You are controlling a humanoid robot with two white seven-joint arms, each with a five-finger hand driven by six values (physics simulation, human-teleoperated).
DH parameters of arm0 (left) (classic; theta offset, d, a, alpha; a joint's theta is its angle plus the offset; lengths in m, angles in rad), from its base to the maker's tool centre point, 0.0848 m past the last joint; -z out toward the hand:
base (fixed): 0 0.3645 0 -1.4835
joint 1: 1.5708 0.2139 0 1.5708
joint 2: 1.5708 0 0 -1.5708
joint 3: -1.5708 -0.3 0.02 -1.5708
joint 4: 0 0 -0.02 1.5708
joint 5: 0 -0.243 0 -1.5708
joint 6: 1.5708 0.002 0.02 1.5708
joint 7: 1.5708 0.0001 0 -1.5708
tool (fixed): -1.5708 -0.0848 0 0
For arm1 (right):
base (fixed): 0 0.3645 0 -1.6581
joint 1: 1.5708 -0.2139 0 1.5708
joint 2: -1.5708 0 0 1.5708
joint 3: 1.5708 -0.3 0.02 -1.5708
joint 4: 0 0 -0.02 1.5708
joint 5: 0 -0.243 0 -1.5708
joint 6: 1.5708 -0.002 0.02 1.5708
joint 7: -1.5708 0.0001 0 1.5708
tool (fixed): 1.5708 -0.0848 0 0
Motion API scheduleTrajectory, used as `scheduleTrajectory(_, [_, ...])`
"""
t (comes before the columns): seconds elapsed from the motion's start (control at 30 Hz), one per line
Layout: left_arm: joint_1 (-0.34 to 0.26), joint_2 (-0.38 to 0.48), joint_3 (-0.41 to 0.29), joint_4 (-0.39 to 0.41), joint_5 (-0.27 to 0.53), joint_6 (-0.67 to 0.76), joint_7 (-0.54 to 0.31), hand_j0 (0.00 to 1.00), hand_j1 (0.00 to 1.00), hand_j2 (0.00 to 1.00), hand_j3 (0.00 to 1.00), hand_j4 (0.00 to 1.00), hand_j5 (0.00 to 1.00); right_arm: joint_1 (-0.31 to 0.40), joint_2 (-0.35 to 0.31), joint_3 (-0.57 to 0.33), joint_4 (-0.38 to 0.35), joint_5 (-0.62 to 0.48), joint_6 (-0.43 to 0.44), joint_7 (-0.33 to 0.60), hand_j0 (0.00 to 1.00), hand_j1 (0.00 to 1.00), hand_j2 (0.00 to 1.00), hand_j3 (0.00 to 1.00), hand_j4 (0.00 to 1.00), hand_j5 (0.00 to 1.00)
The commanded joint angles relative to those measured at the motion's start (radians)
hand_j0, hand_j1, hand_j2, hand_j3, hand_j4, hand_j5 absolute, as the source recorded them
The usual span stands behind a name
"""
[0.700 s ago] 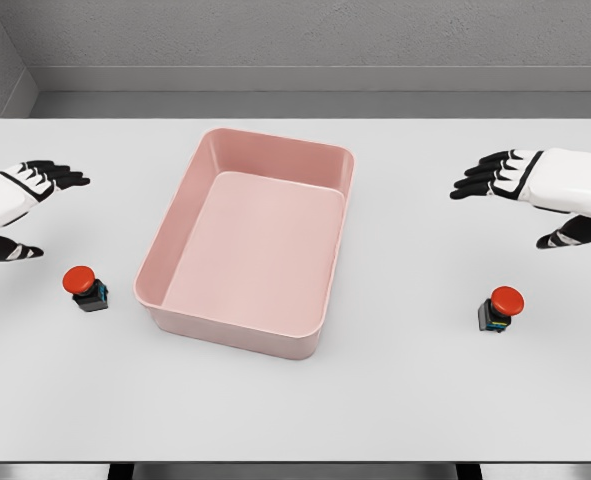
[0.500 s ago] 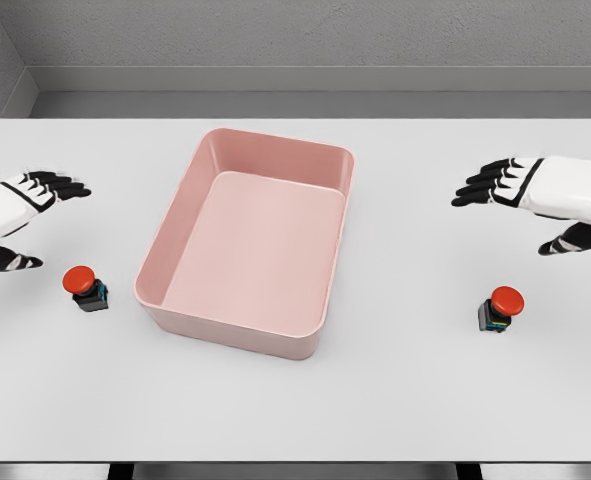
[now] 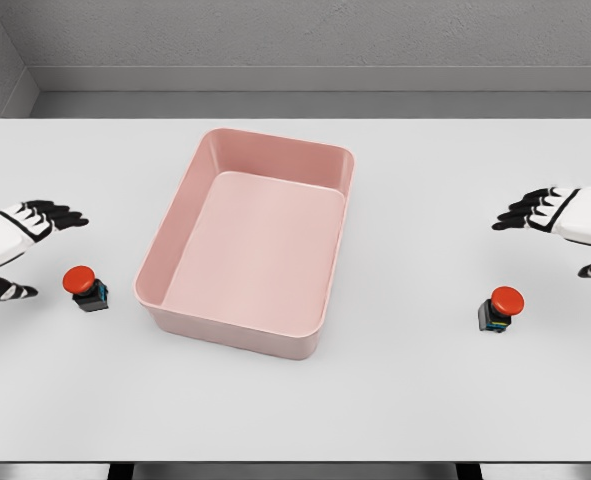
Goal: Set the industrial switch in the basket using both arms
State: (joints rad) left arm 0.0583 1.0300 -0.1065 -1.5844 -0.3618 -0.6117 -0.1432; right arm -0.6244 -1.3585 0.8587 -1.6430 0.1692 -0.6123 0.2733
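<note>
Pink smooth rectangular basket (image 3: 175,232) mid-table, hollow, red-capped switch (image 3: 86,288) just left of it, second switch (image 3: 499,308) well right, left hand (image 3: 13,241) and right hand (image 3: 565,222) at table (image 3: 415,400) edges, fingers released, holding nothing

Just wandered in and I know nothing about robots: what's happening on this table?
A robot with two white arms is about to pick up two red-capped switches and put them in the pink basket. The left hand hovers open beside the left switch, and the right hand hovers open above and to the right of the right switch. Neither switch is touched yet; both sit on the table, and nothing is in the basket.
</note>
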Motion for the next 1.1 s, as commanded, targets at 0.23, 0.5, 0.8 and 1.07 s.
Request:
scheduleTrajectory(0.23, [0.020, -0.002, 0.005, -0.011, 0.011, 0.001, -0.001, 1.00, 1.00, 1.00, 1.00, 1.00, 1.00, 0.005, -0.005, 0.072, -0.046, 0.032, 0.001, -0.002, 1.00, 1.00, 1.00, 1.00, 1.00, 1.00])
scheduleTrajectory(0.5, [0.046, -0.011, 0.002, -0.023, 0.006, 0.001, -0.001, 1.00, 1.00, 1.00, 1.00, 1.00, 1.00, 0.025, 0.007, 0.089, -0.052, 0.043, 0.001, 0.000, 1.00, 1.00, 1.00, 1.00, 1.00, 1.00])
scheduleTrajectory(0.8, [0.049, -0.016, -0.001, -0.023, 0.000, 0.001, -0.013, 1.00, 1.00, 1.00, 1.00, 1.00, 1.00, 0.029, 0.065, 0.100, -0.052, 0.070, 0.001, 0.003, 1.00, 1.00, 1.00, 1.00, 1.00, 1.00])
scheduleTrajectory(1.07, [0.044, -0.042, -0.024, -0.023, -0.005, 0.001, -0.015, 1.00, 1.00, 1.00, 1.00, 1.00, 1.00, 0.035, 0.113, 0.100, -0.047, 0.116, 0.001, 0.006, 1.00, 1.00, 1.00, 1.00, 1.00, 1.00])
